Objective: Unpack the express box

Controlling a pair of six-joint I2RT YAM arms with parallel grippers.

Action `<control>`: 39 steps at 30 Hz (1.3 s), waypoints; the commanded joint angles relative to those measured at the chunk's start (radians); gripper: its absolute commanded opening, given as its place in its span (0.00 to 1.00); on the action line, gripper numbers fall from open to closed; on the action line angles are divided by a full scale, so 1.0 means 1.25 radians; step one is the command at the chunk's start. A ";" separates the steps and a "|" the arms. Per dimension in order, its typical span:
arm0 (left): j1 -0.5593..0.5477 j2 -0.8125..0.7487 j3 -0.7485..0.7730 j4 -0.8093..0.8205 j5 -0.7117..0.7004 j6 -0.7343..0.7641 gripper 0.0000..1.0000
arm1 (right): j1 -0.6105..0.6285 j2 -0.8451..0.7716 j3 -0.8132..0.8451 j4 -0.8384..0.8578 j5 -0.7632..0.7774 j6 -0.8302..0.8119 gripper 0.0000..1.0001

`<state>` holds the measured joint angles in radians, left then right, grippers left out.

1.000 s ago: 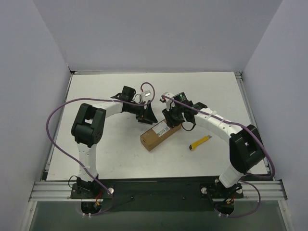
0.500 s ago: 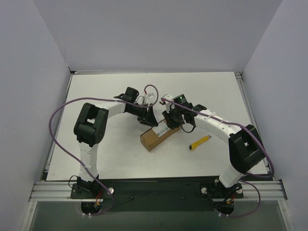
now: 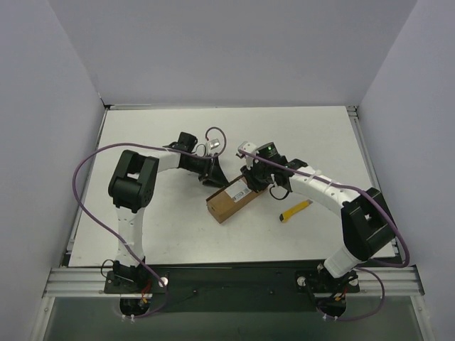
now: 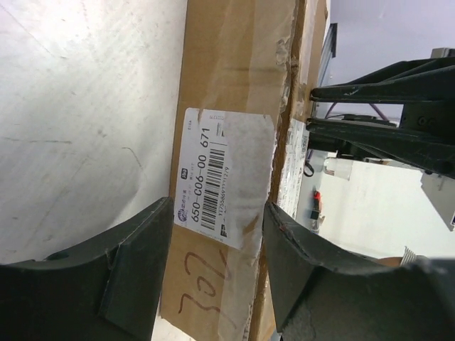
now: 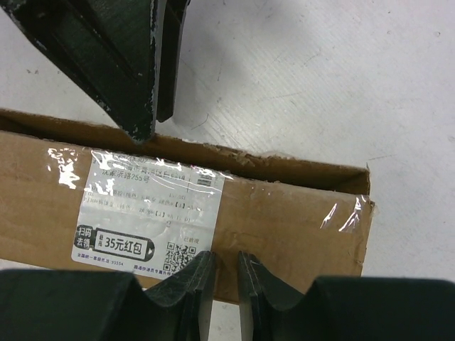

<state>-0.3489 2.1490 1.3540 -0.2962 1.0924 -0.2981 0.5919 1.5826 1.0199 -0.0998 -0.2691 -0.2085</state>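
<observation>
In the top external view, the express box [image 3: 229, 202] is seen lying flat on the white surface [image 3: 142, 220], about midway between the two arms. Its long axis is laid on a slant: one end is pointed toward the near left and the other toward the far right. A white label is carried on its top, toward the far-right end. The left hand [image 3: 215, 177] is placed at the box's far long side, and the right hand [image 3: 254, 186] is set over the far-right end. A yellow utility knife [image 3: 296, 210] is seen to the right of the box, apart from it.

In the left wrist view, the box's long axis is shown running up the picture. A side face with a barcode label [image 4: 224, 174] is turned to the camera. The left hand's fingers [image 4: 128, 284] are held apart, with that face framed between them. No grip on the box is shown, and contact with the card cannot be told. The right hand is seen at the right, its tips at the box's top edge.

In the right wrist view, the box is laid across the picture, with its right end in sight and its left end cut off. A taped shipping label [image 5: 149, 213] is seen on top. The right hand's jaws are drawn almost together over the near edge, with only a slit left between them. Nothing pinched between them can be made out.
</observation>
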 commanded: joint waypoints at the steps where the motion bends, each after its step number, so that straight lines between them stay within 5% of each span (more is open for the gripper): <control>1: 0.018 0.029 0.002 0.039 -0.011 0.000 0.62 | 0.009 -0.003 -0.039 -0.096 0.005 -0.012 0.20; 4: 0.018 0.028 0.022 0.009 -0.029 0.027 0.61 | 0.009 -0.006 -0.040 -0.098 0.009 -0.021 0.20; 12: 0.003 0.022 0.185 -0.268 -0.164 0.353 0.24 | -0.001 -0.041 -0.089 -0.092 0.034 -0.055 0.20; 17: -0.017 0.074 0.284 -0.450 -0.101 0.436 0.15 | -0.026 -0.062 -0.111 -0.086 0.041 -0.093 0.21; 26: -0.030 -0.005 0.237 -0.379 -0.158 0.328 0.51 | -0.050 -0.036 -0.082 -0.072 0.031 -0.108 0.21; 31: -0.019 -0.048 0.227 -0.323 -0.236 0.270 0.58 | -0.049 -0.032 -0.080 -0.074 0.019 -0.106 0.21; 39: -0.039 -0.040 0.204 -0.285 -0.130 0.218 0.63 | -0.048 -0.030 -0.082 -0.075 0.017 -0.107 0.22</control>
<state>-0.3729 2.1189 1.6154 -0.6983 0.8650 0.0105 0.5373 1.5024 0.9318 -0.0830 -0.2626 -0.3195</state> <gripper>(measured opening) 0.623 0.213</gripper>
